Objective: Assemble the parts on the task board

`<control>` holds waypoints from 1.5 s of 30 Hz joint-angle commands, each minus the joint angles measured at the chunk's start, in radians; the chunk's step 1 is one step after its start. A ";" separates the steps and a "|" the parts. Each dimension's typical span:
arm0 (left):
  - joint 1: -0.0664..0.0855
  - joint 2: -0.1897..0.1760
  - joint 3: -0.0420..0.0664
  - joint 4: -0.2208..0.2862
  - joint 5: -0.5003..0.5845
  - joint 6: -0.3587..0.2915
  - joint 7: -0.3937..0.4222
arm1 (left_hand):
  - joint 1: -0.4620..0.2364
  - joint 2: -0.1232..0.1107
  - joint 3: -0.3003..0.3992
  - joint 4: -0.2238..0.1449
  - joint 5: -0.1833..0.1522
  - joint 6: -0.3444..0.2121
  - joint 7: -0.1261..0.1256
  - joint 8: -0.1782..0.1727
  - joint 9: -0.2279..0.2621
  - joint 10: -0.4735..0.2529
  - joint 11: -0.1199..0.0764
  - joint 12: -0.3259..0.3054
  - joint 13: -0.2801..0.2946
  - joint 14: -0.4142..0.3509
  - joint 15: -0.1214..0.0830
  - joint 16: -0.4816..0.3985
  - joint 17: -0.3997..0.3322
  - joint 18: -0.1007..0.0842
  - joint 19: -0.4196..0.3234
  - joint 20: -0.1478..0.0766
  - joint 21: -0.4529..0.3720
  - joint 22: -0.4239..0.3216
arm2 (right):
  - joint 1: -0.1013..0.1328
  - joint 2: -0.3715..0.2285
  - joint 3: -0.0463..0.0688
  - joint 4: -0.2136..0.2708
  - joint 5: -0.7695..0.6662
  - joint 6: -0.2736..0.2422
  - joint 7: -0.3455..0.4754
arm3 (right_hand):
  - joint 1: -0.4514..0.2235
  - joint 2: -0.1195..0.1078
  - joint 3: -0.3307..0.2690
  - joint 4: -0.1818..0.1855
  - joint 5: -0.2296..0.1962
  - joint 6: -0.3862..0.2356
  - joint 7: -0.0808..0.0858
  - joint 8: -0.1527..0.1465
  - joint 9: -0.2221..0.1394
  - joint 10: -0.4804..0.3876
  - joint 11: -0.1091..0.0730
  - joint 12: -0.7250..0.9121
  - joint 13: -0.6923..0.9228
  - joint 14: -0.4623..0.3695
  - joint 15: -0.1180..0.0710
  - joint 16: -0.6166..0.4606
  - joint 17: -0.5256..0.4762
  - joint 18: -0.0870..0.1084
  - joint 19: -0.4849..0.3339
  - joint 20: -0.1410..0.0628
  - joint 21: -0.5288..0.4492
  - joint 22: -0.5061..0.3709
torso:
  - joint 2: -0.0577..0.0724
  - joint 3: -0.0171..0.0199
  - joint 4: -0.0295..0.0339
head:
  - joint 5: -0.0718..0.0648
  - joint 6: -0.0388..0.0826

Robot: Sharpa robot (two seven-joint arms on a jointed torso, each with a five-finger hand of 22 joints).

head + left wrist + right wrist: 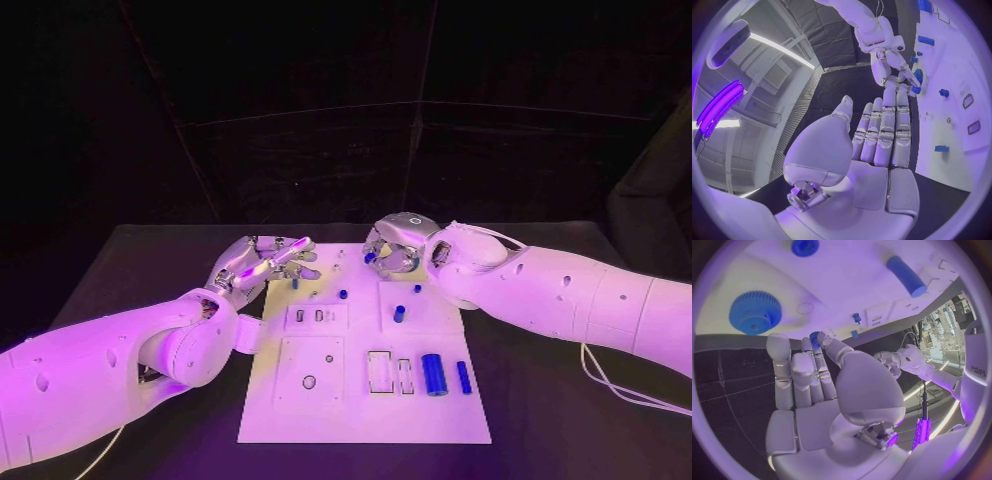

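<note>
Task board (289, 410), a white plate, lies in the middle of the black counter (130, 270) with its long axis running from the near edge to the far edge. Left robot hand (267, 262) hovers over the board's far left corner, fingers spread and straight, holding nothing; the left wrist view shows its palm bare and fingers laid side by side (886, 135). Just beside it, toward the board's middle, a small blue peg (343, 294) stands upright, and a short blue pin (398, 314) stands upright too. Near the right edge, toward the near end, a thick blue cylinder (433, 374) and a thinner blue bar (464, 376) lie side by side, both pointing along the long axis, well apart from either robot hand. Right robot hand (392, 250) sits over the far edge, right of the left one, with fingers curled around a small blue part (371, 257). In the right wrist view that part (814, 337) shows at the fingertips as a toothed blue piece, mostly hidden by them. A larger blue gear (754, 312) lies flat on the board beside this hand; the head view cannot make it out behind the hand.
</note>
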 commanded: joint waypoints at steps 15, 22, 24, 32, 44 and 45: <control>0.003 0.010 0.001 -0.009 0.011 0.025 0.000 | -0.003 0.009 -0.002 -0.008 0.003 -0.001 0.008 -0.007 -0.001 0.000 0.009 -0.006 0.001 -0.008 0.004 -0.008 0.004 0.014 0.002 0.004 -0.010 -0.002 | 0.003 0.116 0.001 -0.128 0.037 -0.051 -0.012 | -0.001 -0.026 0.027 0.016 -0.010 -0.003 0.003 -0.008 -0.003 -0.007 0.006 -0.014 -0.002 0.025 0.000 0.024 0.014 -0.015 -0.010 0.006 0.020 0.013 | 0.009 -0.0107 0.0256 | -0.005 0.008; 0.004 0.012 0.001 -0.011 0.011 0.025 -0.002 | -0.003 0.009 -0.002 -0.008 0.003 -0.001 0.008 -0.007 -0.001 0.000 0.009 -0.006 0.001 -0.008 0.004 -0.008 0.004 0.014 0.002 0.004 -0.010 -0.002 | 0.003 0.150 0.001 -0.170 0.043 -0.021 -0.002 | -0.003 -0.032 0.030 0.021 -0.012 -0.007 0.005 -0.009 -0.004 -0.012 0.008 -0.014 -0.002 0.024 0.002 0.029 0.017 -0.015 -0.012 0.007 0.024 0.017 | 0.013 -0.0130 0.0258 | -0.011 0.008; 0.005 0.013 0.001 -0.011 0.011 0.025 -0.002 | -0.003 0.009 -0.002 -0.008 0.003 -0.001 0.008 -0.007 -0.001 0.000 0.009 -0.006 0.001 -0.008 0.004 -0.008 0.004 0.014 0.002 0.004 -0.010 -0.002 | 0.003 0.157 0.001 -0.179 0.043 -0.016 -0.002 | -0.003 -0.034 0.031 0.022 -0.012 -0.009 0.005 -0.010 -0.004 -0.014 0.008 -0.015 -0.002 0.024 0.002 0.030 0.018 -0.015 -0.013 0.008 0.025 0.017 | 0.013 -0.0133 0.0273 | -0.012 0.008; 0.006 0.014 0.001 -0.011 0.011 0.027 -0.003 | -0.003 0.009 -0.002 -0.008 0.003 -0.001 0.008 -0.007 -0.001 0.000 0.009 -0.006 0.001 -0.008 0.004 -0.008 0.004 0.014 0.002 0.004 -0.010 -0.002 | 0.003 0.183 0.001 -0.209 0.033 -0.009 -0.023 | -0.005 -0.038 0.032 0.025 -0.012 -0.012 0.006 -0.010 -0.004 -0.017 0.009 -0.015 -0.002 0.023 0.003 0.031 0.018 -0.015 -0.014 0.008 0.026 0.018 | 0.014 -0.0134 0.0278 | -0.007 0.006; 0.006 0.011 0.001 -0.011 0.011 0.027 -0.005 | -0.003 0.011 -0.002 -0.009 0.003 -0.001 0.008 -0.008 -0.001 0.000 0.010 -0.008 0.002 -0.010 0.004 -0.011 0.006 0.014 0.002 0.005 -0.012 -0.003 | 0.003 0.194 0.001 -0.221 0.022 -0.002 -0.039 | -0.015 -0.066 0.031 0.039 -0.013 -0.037 0.015 -0.012 -0.007 -0.044 0.018 -0.017 -0.003 0.015 0.011 0.028 0.003 -0.012 -0.031 0.015 0.024 0.005 | 0.015 -0.0135 0.0267 | -0.005 0.006; 0.006 0.011 0.001 -0.011 0.011 0.027 -0.006 | -0.003 0.011 -0.002 -0.009 0.003 -0.001 0.008 -0.008 -0.001 0.000 0.010 -0.008 0.002 -0.010 0.004 -0.011 0.006 0.014 0.002 0.005 -0.012 -0.003 | 0.003 0.194 0.001 -0.221 0.022 0.001 -0.041 | -0.019 -0.074 0.028 0.044 -0.010 -0.049 0.018 -0.013 -0.008 -0.059 0.022 -0.017 -0.004 0.010 0.014 0.020 -0.011 -0.010 -0.039 0.017 0.016 -0.009 | 0.015 -0.0137 0.0270 | -0.005 0.006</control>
